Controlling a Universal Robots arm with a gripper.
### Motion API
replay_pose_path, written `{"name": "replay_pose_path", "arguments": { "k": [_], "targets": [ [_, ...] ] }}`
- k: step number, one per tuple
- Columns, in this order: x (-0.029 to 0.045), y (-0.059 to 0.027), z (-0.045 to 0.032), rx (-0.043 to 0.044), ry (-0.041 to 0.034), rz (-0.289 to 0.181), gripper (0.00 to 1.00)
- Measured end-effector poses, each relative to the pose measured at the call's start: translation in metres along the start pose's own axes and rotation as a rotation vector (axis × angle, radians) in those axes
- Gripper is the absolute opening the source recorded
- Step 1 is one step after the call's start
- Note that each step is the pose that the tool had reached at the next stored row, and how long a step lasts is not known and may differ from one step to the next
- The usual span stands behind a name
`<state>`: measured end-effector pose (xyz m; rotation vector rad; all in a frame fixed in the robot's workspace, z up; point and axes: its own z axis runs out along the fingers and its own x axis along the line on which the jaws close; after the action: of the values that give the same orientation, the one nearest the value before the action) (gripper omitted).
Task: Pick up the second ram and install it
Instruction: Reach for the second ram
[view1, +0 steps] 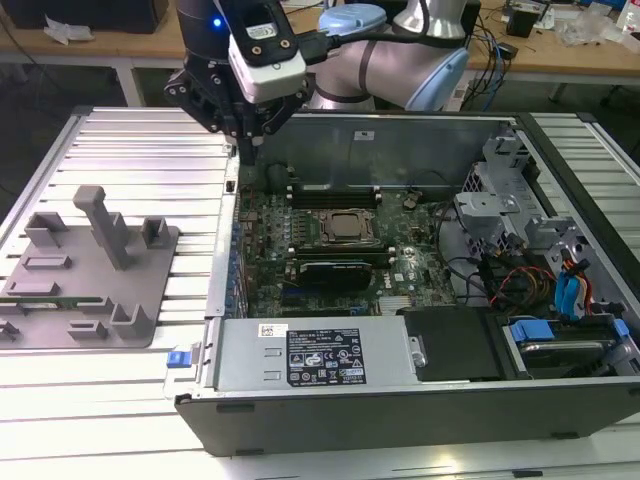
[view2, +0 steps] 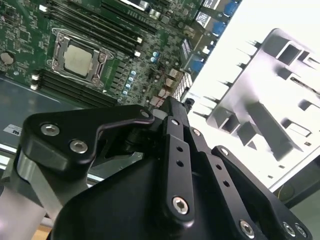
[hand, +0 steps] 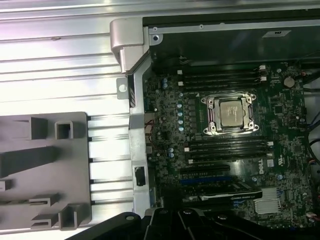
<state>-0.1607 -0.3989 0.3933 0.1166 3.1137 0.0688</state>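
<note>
fixture (view1: 60, 300) beside case (view1: 400, 410), processor (view1: 348, 228) seemingly between memory slots (view1: 335, 197)

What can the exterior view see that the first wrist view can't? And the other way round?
Exterior view's extras: the arm's pale blue joints, the labelled silver power box, and the blue and orange cables at that view's right. First wrist view's extra: the case's bent silver corner, which the tool seems to cover in the exterior view. Shared: the silver processor, the long black memory slots and the grey holder tray.

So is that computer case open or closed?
Open: the computer case has no cover on, leaving the motherboard and processor exposed.
</note>
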Motion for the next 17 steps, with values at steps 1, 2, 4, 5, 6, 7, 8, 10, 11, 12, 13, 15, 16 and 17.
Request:
{"name": "replay_pose_path", "arguments": {
  "k": [1, 2, 4, 5, 6, 7, 8, 10, 11, 12, 13, 15, 16, 17],
  "targets": [
    [0.0025, -0.0002, 0.0000, -0.0001, 0.0000, 0.000, 0.08],
    [0.0049, -0.0004, -0.0001, 0.0000, 0.0000, 0.000, 0.08],
    [0.0088, -0.0007, -0.0002, 0.0000, 0.0000, 0.000, 0.08],
    [0.0108, -0.0008, -0.0003, 0.0000, -0.0001, 0.000, 0.08],
    [0.0127, -0.0009, -0.0003, 0.0000, -0.0001, 0.000, 0.08],
    [0.0156, -0.0012, -0.0004, -0.0001, -0.0002, 0.000, 0.08],
    [0.0188, -0.0014, -0.0005, -0.0001, -0.0002, 0.000, 0.08],
    [0.0275, -0.0021, -0.0007, -0.0001, -0.0005, 0.000, 0.08],
    [0.0306, -0.0023, -0.0008, 0.0000, -0.0005, 0.000, 0.08],
    [0.0332, -0.0025, -0.0009, 0.0000, -0.0005, 0.000, 0.08],
    [0.0348, -0.0026, -0.0009, -0.0001, -0.0005, 0.000, 0.08],
    [0.0393, -0.0029, -0.0010, -0.0001, -0.0006, 0.000, 0.08],
    [0.0415, -0.0031, -0.0011, 0.0000, -0.0006, 0.000, 0.08],
    [0.0467, -0.0035, -0.0012, -0.0001, -0.0007, 0.000, 0.08]
  ]
}}
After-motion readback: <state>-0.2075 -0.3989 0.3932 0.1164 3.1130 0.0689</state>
